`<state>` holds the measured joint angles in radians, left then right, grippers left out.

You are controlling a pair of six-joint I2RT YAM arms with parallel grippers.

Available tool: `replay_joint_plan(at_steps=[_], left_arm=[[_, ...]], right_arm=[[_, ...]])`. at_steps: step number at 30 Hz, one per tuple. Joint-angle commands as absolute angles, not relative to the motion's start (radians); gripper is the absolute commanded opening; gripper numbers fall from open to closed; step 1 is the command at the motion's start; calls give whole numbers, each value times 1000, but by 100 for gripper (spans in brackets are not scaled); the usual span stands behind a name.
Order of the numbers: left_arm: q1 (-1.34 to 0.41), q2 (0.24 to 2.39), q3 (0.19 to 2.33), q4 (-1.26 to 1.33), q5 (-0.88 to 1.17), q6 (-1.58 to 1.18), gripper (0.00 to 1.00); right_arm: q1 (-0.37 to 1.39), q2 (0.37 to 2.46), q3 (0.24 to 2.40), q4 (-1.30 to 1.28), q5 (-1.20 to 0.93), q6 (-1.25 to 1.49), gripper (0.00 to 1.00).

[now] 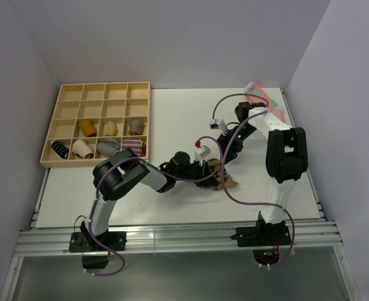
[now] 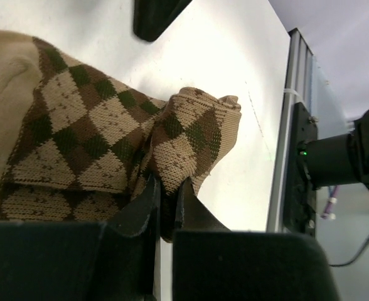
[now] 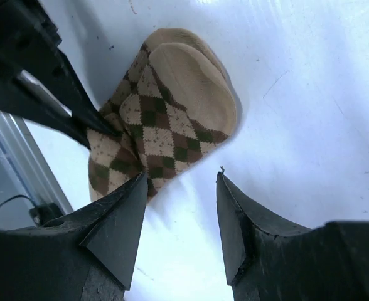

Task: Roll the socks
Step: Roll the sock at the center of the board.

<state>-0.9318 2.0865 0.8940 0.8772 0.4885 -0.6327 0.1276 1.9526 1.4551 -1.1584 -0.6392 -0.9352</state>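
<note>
The tan-brown argyle socks point(image 1: 221, 177) lie bunched on the white table near its front middle. In the left wrist view the socks point(image 2: 90, 138) fill the left side, and my left gripper point(image 2: 167, 183) is shut on a raised fold of the fabric. It shows in the top view point(image 1: 203, 169) at the socks' left edge. My right gripper point(image 3: 181, 179) is open and empty, hovering just above the table beside the socks point(image 3: 172, 106), its left finger over their edge. It sits just behind them in the top view point(image 1: 227, 153).
A wooden compartment tray point(image 1: 62, 119) at the back left holds several rolled socks, one purple-striped point(image 1: 133, 146). A pink item point(image 1: 263, 97) lies at the back right corner. The table's metal rail point(image 2: 291, 125) runs close to the socks.
</note>
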Motion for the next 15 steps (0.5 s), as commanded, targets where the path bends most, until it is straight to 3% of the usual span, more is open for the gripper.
replay_joint_plan(at_steps=[1, 15], left_arm=[[-913, 2164, 838, 615, 564, -684, 0], [-835, 2161, 885, 430, 676, -791, 0]], right_arm=[[101, 1876, 1407, -1129, -710, -1046, 56], [66, 1606, 1118, -1057, -767, -1357, 61]])
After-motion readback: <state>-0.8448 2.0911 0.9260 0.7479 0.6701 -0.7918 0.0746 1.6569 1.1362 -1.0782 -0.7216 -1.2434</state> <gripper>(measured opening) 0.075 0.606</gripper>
